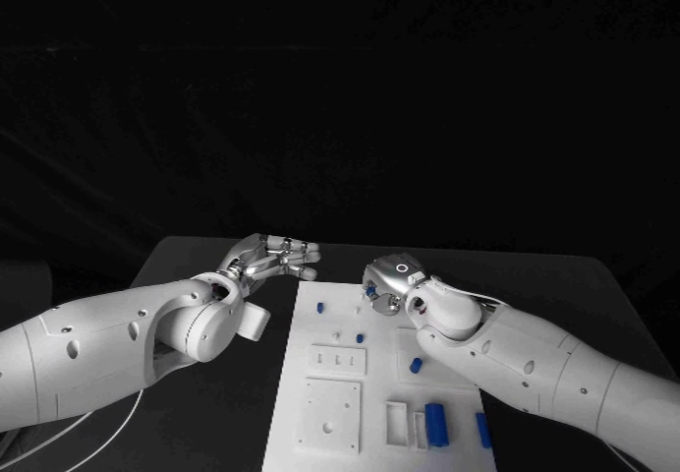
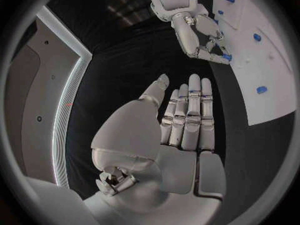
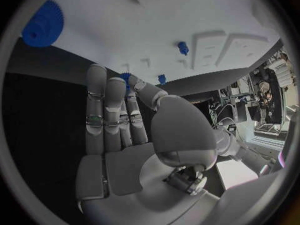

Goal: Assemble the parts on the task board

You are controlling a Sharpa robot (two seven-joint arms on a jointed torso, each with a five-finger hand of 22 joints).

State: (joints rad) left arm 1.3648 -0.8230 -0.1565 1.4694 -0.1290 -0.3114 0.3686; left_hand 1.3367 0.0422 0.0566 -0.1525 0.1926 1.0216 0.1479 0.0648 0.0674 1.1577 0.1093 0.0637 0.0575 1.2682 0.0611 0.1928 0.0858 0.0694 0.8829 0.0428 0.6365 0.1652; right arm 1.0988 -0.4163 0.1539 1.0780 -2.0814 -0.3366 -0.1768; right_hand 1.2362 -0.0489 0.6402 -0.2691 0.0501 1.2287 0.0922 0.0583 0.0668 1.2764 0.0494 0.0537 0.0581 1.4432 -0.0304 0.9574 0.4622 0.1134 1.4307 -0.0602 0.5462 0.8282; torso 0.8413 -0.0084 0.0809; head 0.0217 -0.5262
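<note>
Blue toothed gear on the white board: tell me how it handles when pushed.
The blue toothed gear looks small and solid, so probably stiff and light. It seems to lie flat on the white task board, so a push likely slides it.

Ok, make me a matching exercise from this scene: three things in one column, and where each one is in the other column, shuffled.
Things:
1. left silver robot hand
2. right silver robot hand
3. long blue rectangular block

Places:
A. on the near end of the white task board
B. over the board's far end, fingertips by a small blue part
C. over the black table, off the board's far left corner, holding nothing

Pairs: 1-C, 2-B, 3-A
</note>
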